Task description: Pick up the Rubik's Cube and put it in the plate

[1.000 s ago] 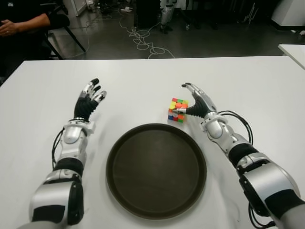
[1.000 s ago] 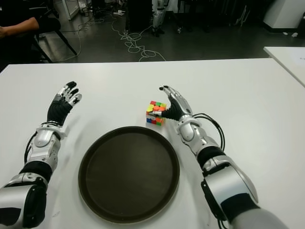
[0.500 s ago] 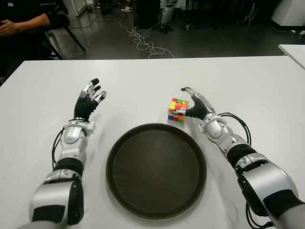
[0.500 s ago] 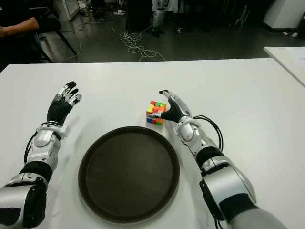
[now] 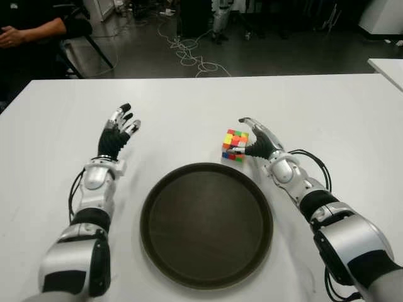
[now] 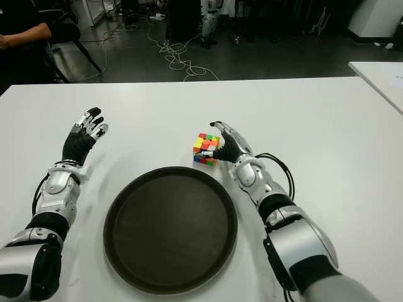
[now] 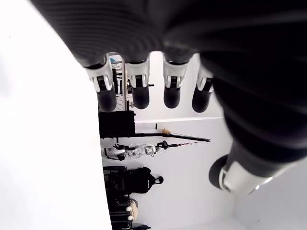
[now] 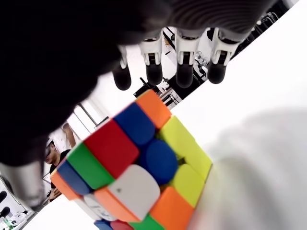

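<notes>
The Rubik's Cube sits on the white table, just beyond the far right rim of the round dark plate. My right hand is against the cube's right side. Its thumb touches the cube's near face, and its fingers arch over and past the top without closing. The cube fills the right wrist view, still down on the table. My left hand shows to the left of the plate, its fingers spread and holding nothing.
A person's arm shows at the far left, beyond the table. Cables lie on the floor behind it. A second white table's corner is at the far right.
My right hand has dropped a little and its fingers have bent further over the cube. The cube, the plate and the left hand have not moved.
</notes>
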